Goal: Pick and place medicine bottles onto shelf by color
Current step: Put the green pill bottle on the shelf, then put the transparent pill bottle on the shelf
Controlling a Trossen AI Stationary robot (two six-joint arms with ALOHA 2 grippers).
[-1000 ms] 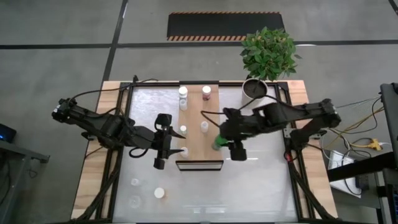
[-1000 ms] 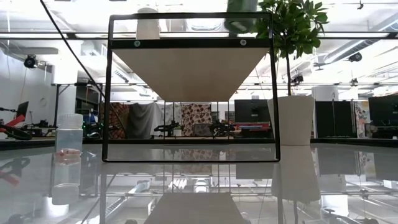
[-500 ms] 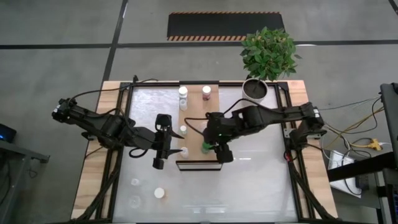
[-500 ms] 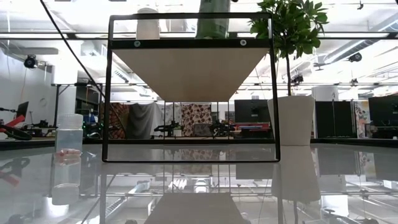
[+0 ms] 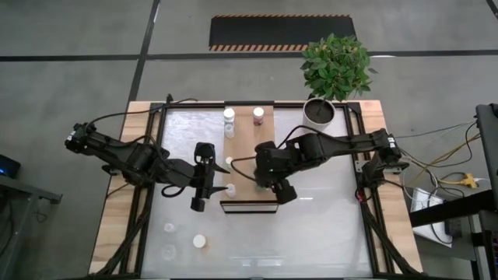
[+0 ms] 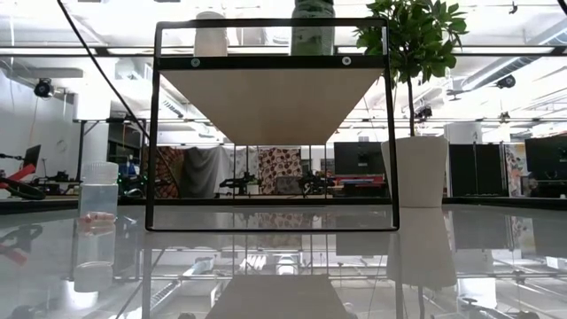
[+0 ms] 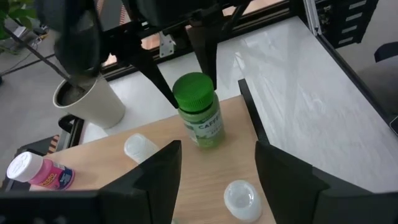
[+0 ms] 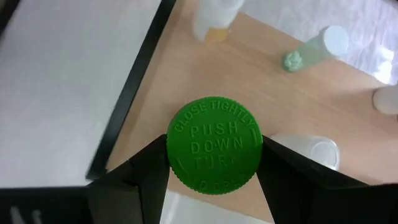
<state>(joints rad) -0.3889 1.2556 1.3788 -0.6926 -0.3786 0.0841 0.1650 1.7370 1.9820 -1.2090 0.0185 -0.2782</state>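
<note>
Right claw (image 8: 214,163): clamped on the green-capped round medicine bottle (image 7: 199,111), upright over the light-wood shelf plank (image 7: 280,165).
Do well: lower straight, then release.
Left claw (image 7: 217,155): open, empty, nearby.

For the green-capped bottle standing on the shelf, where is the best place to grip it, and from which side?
Grip the green-capped bottle by its cap, from straight above. It stands upright on the shelf, and the round ribbed cap sits between the fingers of the right hand, as that wrist view shows.
</note>
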